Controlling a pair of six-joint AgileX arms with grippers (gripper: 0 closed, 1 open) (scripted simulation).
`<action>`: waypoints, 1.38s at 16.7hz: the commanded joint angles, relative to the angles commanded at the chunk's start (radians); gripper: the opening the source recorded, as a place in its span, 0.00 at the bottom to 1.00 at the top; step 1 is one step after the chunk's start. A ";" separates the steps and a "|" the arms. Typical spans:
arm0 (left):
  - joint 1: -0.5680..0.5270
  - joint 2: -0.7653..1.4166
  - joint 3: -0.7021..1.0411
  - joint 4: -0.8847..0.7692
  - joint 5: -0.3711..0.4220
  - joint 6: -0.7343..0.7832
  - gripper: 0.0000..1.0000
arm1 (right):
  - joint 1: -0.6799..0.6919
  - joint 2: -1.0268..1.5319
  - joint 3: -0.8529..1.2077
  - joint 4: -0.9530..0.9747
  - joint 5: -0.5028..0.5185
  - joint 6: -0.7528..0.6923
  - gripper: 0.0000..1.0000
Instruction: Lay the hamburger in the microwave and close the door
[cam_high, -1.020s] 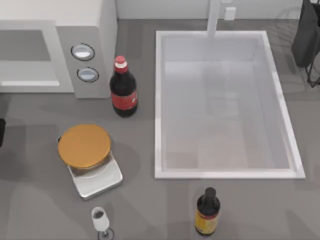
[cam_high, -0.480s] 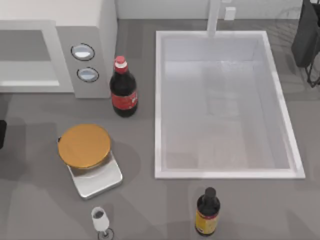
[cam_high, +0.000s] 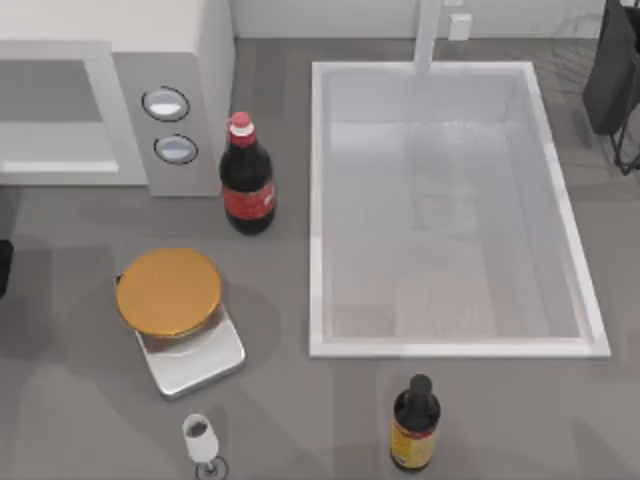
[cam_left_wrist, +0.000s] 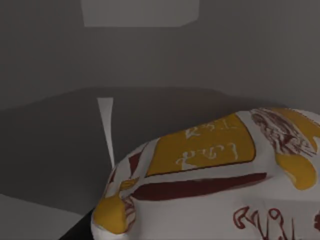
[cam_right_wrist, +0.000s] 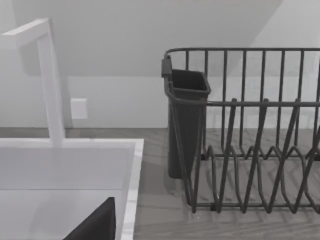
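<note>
The hamburger (cam_left_wrist: 220, 175), white with orange-yellow and dark red patches, lies close in front of my left wrist camera in a dim grey place. Where it rests and whether anything holds it, I cannot tell. The microwave (cam_high: 135, 120) stands at the table's back left, its grey panel bearing two round dials. Left of the panel is a white frame around a grey area (cam_high: 50, 110); I cannot tell whether this is the door shut or the open inside. A dark piece of my left arm (cam_high: 3, 265) shows at the left edge. My right arm (cam_high: 612, 70) is parked at the back right.
A cola bottle (cam_high: 245, 185) stands beside the microwave. A golden disc (cam_high: 168, 290) on a silver base sits in front, with a small glass (cam_high: 200, 435) and a dark bottle (cam_high: 415, 425) near the front edge. The white sink (cam_high: 316, 200) takes the right half; a dish rack (cam_right_wrist: 250, 140) stands beyond.
</note>
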 joint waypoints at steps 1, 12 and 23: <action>0.000 0.000 0.000 0.000 0.000 0.000 0.40 | 0.000 0.000 0.000 0.000 0.000 0.000 1.00; 0.000 0.000 0.000 0.000 0.000 0.000 0.00 | 0.000 0.000 0.000 0.000 0.000 0.000 1.00; -0.004 -0.152 0.044 -0.257 -0.003 0.003 0.00 | 0.000 0.000 0.000 0.000 0.000 0.000 1.00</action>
